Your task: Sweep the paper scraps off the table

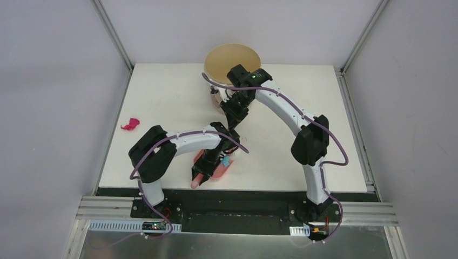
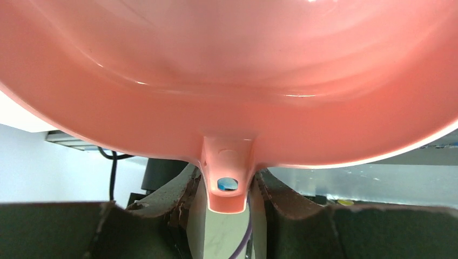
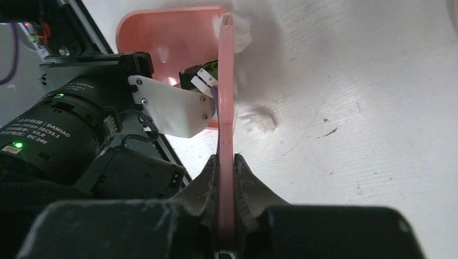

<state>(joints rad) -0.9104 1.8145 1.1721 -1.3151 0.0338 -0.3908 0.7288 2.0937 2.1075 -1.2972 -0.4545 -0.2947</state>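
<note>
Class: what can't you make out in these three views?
Dustpan contents: top view, left arm partly covers it; left wrist view too close.
Brush bristles: right wrist view, blurred; top view, same arm covers them.
Scraps besides the magenta scrap: top view, too small or hidden.

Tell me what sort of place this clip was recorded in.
Probably a lab robot test cell, not a home: a white table boxed in by plain grey walls on aluminium framing, with the left arm and right arm bolted to a rail at its near edge.
</note>
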